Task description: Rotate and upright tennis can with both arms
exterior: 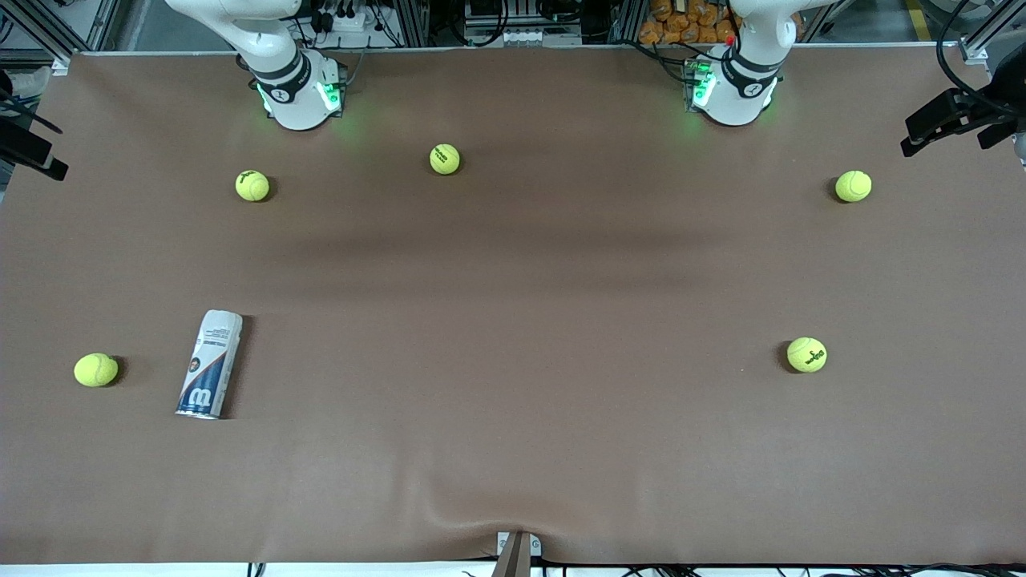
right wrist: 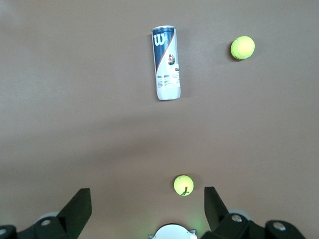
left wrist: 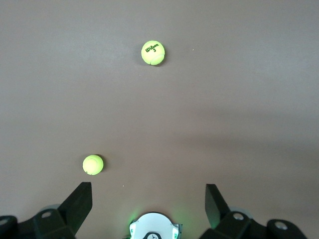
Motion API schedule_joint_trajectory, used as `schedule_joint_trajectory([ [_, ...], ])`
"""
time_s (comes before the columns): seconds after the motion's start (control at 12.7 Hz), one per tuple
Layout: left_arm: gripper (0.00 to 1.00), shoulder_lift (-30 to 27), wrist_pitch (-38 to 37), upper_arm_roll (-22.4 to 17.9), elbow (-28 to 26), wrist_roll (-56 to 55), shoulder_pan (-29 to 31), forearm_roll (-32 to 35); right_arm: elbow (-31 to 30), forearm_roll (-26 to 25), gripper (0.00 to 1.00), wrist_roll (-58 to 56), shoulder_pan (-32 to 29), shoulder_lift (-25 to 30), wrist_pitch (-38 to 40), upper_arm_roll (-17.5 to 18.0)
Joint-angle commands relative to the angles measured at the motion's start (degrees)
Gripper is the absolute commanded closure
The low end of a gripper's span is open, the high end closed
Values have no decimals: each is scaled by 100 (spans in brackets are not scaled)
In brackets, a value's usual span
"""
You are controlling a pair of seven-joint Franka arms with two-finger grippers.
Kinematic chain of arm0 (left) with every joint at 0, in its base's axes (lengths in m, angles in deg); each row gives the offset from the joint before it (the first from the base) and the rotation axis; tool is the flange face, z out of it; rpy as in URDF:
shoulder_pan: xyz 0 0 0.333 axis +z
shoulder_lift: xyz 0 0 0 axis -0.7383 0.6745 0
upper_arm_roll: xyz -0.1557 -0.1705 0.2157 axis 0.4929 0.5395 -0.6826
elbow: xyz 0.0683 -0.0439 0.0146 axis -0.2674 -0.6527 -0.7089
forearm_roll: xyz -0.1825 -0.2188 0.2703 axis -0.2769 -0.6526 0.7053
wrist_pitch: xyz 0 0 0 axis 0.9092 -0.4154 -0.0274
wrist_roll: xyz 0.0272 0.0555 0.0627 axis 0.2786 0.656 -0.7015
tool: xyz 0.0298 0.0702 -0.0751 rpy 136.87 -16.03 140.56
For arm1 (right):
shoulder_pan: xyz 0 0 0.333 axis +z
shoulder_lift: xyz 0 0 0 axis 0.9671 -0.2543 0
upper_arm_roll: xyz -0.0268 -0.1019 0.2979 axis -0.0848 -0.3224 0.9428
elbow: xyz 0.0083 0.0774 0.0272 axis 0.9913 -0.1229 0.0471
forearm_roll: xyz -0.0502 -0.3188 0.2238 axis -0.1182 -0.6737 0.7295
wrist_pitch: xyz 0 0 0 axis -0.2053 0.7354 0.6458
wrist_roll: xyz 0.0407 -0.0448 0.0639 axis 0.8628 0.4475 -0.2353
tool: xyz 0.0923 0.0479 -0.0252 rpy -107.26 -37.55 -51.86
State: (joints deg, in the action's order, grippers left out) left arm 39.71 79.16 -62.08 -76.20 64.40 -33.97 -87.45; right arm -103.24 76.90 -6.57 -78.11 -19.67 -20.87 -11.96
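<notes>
Task status: not started, judging from the layout. The can (exterior: 209,365) lies on its side on the table (exterior: 513,320), with no gripper touching it. Both steps, rotating and uprighting, are left to do.

Can position: it lies toward the right arm's end of the table, in the part near the front camera. Its long axis runs roughly toward and away from that camera, slightly tilted. The navy end with the "W" logo and silver rim points toward the camera; the white end points toward the robot bases. One ball (exterior: 96,369) lies just beside the can, farther toward the right arm's end of the table. Another ball (exterior: 252,185) lies between the can and the right arm's base.

Right gripper (right wrist: 144,211): held high over the table near its own base, fingers apart, holding nothing. In the right wrist view the can (right wrist: 166,62) lies well apart from the fingers, with a ball (right wrist: 183,185) on the table between them.

Left gripper (left wrist: 148,208): held high near its own base, fingers apart and empty. Its wrist view shows only two balls; the can is not in it. The can lies well apart from this gripper, toward the table's right-arm end.

Both arms wait in the raised pose.
</notes>
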Motion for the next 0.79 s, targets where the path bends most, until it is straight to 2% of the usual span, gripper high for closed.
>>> schedule_joint_trajectory([
  [0.0,0,73,-98,46,96,96,36,-27,8,-24,0,82,-59,81,52,33],
  [0.71,0,144,-72,46,97,44,0,-27,8,28,0,91,-24,72,52,76],
])
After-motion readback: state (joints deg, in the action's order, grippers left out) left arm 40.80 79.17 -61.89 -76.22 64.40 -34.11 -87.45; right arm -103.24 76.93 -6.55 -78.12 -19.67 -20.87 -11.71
